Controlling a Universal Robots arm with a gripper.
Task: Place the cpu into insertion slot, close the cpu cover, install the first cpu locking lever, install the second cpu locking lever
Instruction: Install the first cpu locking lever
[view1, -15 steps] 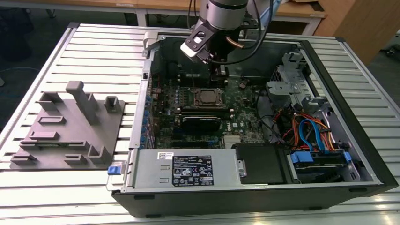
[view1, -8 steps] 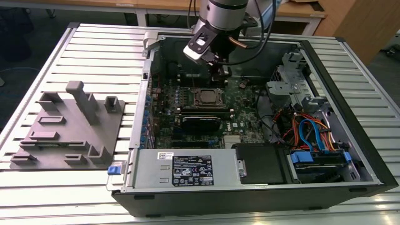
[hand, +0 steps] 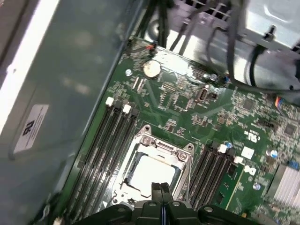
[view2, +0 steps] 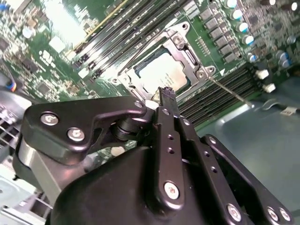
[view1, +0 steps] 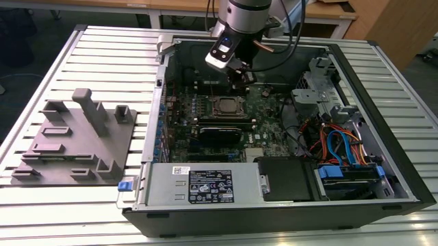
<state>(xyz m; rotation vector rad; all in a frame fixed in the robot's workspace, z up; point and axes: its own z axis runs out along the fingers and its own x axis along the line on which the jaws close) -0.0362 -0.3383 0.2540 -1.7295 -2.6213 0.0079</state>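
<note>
The cpu lies in the insertion slot on the green board, its silver-grey top showing in both wrist views. The cpu cover is down flat around it as a silver frame. A thin metal locking lever sticks out from one socket corner across the memory slots. My gripper hangs just above the far edge of the socket, fingers pressed together with nothing between them. One fingertip is right at the cover's edge.
The open computer case walls in the board. Black memory slots flank the socket. A black card, power supply and coloured cables sit nearer the front. A grey fixture plate lies at the exterior view's left.
</note>
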